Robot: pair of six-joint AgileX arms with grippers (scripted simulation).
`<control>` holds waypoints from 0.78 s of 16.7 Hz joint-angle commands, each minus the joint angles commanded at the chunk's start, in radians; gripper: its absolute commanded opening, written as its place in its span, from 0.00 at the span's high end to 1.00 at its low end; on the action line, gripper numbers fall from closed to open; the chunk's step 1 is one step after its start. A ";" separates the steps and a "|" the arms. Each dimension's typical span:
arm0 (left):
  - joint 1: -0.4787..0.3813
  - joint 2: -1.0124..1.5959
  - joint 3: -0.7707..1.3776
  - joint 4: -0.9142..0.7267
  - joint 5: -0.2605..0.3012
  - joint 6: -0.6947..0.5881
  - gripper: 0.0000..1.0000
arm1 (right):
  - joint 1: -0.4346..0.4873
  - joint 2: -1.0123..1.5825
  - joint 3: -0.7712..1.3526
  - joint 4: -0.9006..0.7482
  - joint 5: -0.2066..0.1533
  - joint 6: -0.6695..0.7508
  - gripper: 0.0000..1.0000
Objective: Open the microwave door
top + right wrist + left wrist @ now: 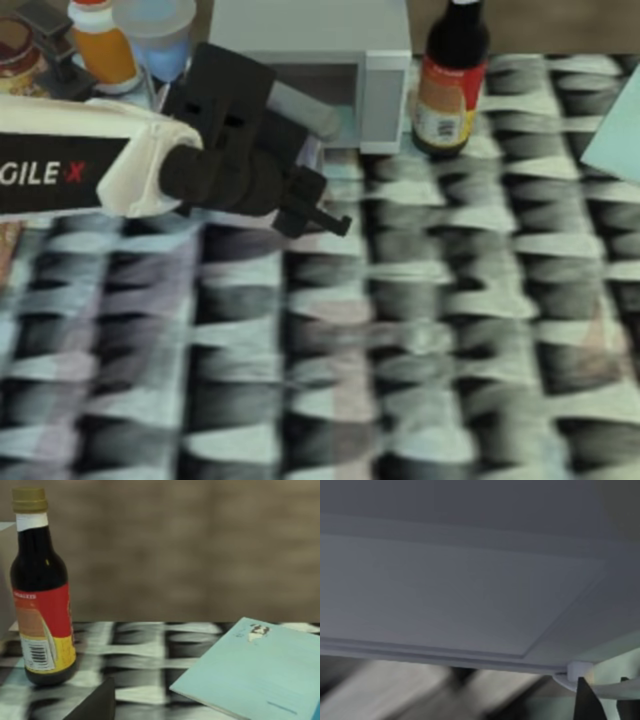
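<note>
Beside microwave (330, 40): bottle (450, 85) (dark sauce).

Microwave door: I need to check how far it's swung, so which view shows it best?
The top view: the microwave door stands swung outward by the left claw. The left wrist view shows only its panel close up; the right wrist view, nothing.

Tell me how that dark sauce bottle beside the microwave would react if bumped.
The sauce bottle is tall and narrow on a small base, so it would probably tip rather than slide. It looks like glass, likely breakable. It stands close to the microwave, so a knock seems plausible.
</note>
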 joint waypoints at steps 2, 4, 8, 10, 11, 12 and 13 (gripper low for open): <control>0.000 0.000 0.000 0.000 0.000 0.000 1.00 | 0.000 0.000 0.000 0.000 0.000 0.000 0.00; 0.000 0.000 0.000 0.000 0.000 0.000 1.00 | 0.000 0.000 0.000 0.000 0.000 0.000 0.00; 0.000 0.000 0.000 0.000 0.000 0.000 1.00 | 0.000 0.000 0.000 0.000 0.000 0.000 0.00; 0.000 0.000 0.000 0.000 0.000 0.000 1.00 | 0.000 0.000 0.000 0.000 0.000 0.000 0.00; 0.000 0.000 0.000 0.000 0.000 0.000 1.00 | 0.000 0.000 0.000 0.000 0.000 0.000 0.00; 0.000 0.000 0.000 0.000 0.000 0.000 1.00 | 0.000 0.000 0.000 0.000 0.000 0.000 0.00; 0.000 0.000 0.000 0.000 0.000 0.000 1.00 | 0.000 0.000 0.000 0.000 0.000 0.000 0.00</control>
